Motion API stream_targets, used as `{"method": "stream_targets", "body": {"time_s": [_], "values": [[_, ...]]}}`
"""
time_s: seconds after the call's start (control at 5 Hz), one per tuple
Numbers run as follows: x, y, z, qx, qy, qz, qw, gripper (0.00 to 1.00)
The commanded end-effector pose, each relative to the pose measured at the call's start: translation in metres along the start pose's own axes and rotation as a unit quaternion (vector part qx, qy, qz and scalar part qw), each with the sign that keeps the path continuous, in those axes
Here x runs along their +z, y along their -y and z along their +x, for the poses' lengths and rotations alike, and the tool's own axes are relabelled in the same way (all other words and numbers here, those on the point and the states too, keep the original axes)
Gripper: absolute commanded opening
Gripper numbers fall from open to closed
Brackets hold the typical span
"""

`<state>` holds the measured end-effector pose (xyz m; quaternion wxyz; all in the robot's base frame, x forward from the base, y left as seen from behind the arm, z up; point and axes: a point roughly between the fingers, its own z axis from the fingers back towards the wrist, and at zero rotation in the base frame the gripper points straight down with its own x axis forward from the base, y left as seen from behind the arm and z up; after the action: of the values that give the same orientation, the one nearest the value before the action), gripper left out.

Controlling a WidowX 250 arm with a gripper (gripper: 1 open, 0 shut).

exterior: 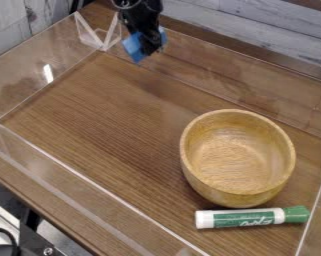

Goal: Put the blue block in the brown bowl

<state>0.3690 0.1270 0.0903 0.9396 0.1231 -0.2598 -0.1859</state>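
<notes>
Green-and-white cylindrical marker (252,217) lies just beside the round light-brown wooden bowl (238,156) on the brown wooden table (103,118). Well apart from the bowl, toward the far edge, the black robot gripper (145,38) pinches the small bright-blue rectangular block (135,47).

Single robot arm, black, enters at the top edge of the view, toward the far end, left of centre. Only its lower portion shows; the rest lies beyond the frame. Black gripper (139,48) hangs low with fingers directed downward, closed as far as can be made out. Its outline is small and dark, so finger detail is hard to tell. Wrist joint not distinguishable from the dark linkage above.
</notes>
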Motion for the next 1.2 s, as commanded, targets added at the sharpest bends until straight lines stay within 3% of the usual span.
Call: {"method": "stream_targets", "body": {"time_s": [0.0, 0.4, 1.0], "values": [[0.03, -0.016, 0.014, -0.007, 0.036, 0.036, 0.9987, 0.0], [0.053, -0.011, 0.027, -0.013, 0.053, 0.042, 0.9976, 0.0], [0.064, 0.011, 0.036, -0.017, 0.059, 0.024, 0.9978, 0.0]]}}
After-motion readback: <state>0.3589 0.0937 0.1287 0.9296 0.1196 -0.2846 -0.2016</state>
